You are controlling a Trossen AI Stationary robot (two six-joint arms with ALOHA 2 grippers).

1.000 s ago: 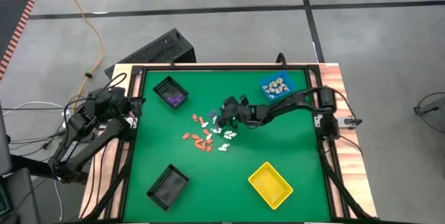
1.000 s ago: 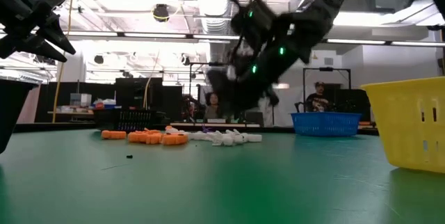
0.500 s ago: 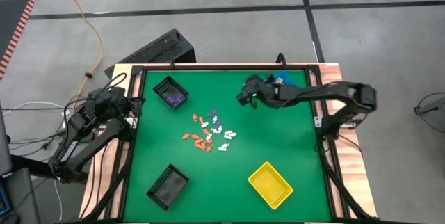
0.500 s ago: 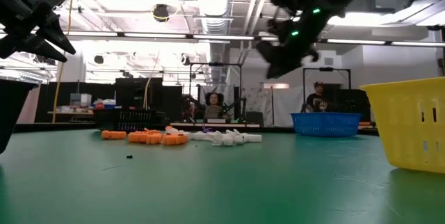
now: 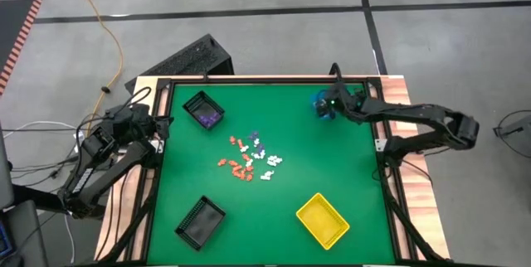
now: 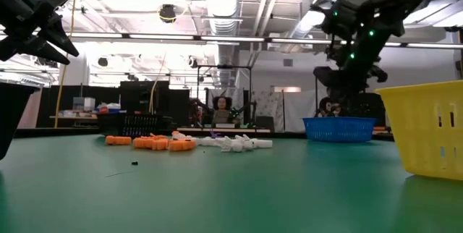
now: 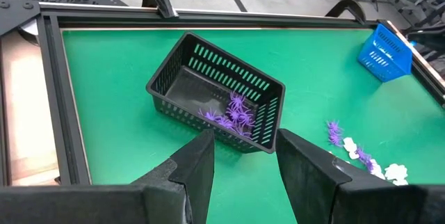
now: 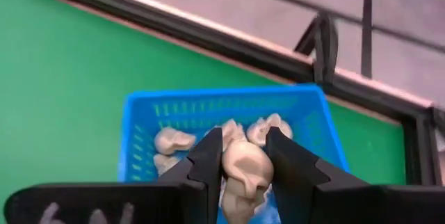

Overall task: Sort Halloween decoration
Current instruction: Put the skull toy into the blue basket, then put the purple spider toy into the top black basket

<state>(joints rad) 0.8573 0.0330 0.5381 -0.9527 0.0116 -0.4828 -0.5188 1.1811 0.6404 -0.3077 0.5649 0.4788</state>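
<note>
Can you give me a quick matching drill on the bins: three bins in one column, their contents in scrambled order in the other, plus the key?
Bins:
1. blue bin
2. black bin nearest the left gripper
3. yellow bin

Contents:
A. purple pieces
B. nothing visible inside
C. beige pieces, with the right gripper above it shut on another beige piece

Pairs: 1-C, 2-A, 3-B

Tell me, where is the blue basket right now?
The blue basket sits at the table's far right corner in the high view, right under the right gripper, which holds a beige piece above it.
</note>
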